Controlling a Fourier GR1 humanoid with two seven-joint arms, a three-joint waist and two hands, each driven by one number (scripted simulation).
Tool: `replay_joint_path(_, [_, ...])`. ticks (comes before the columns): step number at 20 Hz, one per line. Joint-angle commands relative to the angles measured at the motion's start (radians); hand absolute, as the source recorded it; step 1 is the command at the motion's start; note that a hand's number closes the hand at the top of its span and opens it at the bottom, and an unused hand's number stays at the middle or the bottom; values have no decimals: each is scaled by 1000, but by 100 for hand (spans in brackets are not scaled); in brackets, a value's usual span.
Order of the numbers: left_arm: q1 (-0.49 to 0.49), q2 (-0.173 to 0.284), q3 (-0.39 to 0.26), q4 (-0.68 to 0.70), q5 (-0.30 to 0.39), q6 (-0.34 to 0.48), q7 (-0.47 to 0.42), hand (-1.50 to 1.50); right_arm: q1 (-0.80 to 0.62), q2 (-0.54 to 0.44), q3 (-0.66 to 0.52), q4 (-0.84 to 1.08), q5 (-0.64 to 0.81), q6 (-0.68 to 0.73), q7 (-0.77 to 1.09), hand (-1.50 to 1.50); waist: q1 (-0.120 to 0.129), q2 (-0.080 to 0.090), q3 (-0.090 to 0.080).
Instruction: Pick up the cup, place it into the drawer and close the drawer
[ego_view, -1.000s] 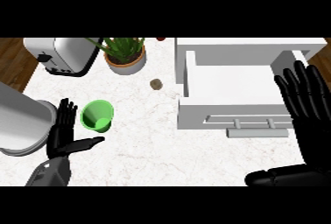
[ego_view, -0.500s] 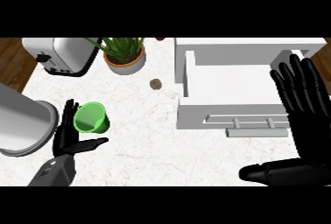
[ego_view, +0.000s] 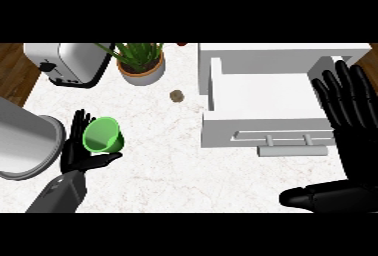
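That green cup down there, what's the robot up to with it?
The robot's left hand is still open beside the green cup, which sits tilted over the white counter. The white drawer to the right stands open with nothing showing inside it. The right hand is held open beside the drawer's right end. The cup is not yet in the drawer.

One green cup (ego_view: 102, 135), against the left hand (ego_view: 80, 152). One open white drawer (ego_view: 262, 112), beside the right hand (ego_view: 351, 107). One toaster (ego_view: 66, 62), one potted plant (ego_view: 140, 62), one small brown object (ego_view: 176, 95), one large grey pot (ego_view: 26, 140) left of the left hand.
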Motion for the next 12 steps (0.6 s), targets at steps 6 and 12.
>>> replay_joint_path(6, [-4, -21, -1, 41, 8, -150, -70, -150, 6, 8, 18, -6, 17, -4, 1, -150, -9, 5, -2])
replay_joint_path(12, [-10, -59, -24, -11, 2, -190, -86, 150, -15, -3, -4, -21, -6, -10, 30, -150, 2, 0, 0])
